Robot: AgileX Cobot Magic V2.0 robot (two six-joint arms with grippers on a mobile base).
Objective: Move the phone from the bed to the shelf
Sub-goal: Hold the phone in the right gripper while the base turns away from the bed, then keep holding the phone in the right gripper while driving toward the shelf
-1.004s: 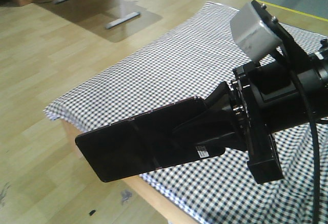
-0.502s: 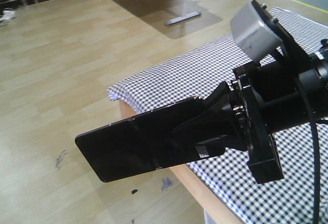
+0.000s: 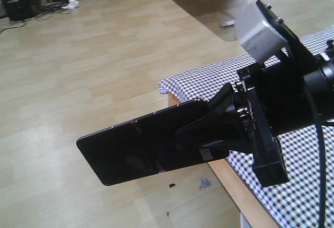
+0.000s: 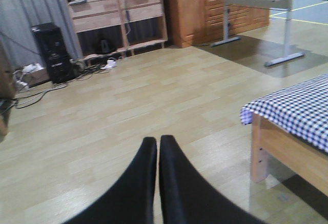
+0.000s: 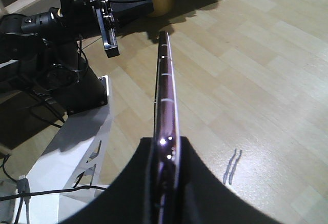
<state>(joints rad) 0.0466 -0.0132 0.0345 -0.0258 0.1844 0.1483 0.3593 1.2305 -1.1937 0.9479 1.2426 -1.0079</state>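
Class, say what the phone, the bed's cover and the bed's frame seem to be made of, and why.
Phone: probably glass face, glossy with reflections; rim looks metallic, shiny. Bed cover: likely woven cloth, checked, matt, draping over the edge. Bed frame: pale wood, smooth.

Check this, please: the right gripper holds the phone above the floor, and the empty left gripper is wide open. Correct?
One thing is wrong: the left gripper is shut, its fingers pressed together, as the left wrist view shows. It is empty, and the right gripper does hold the phone above the floor.
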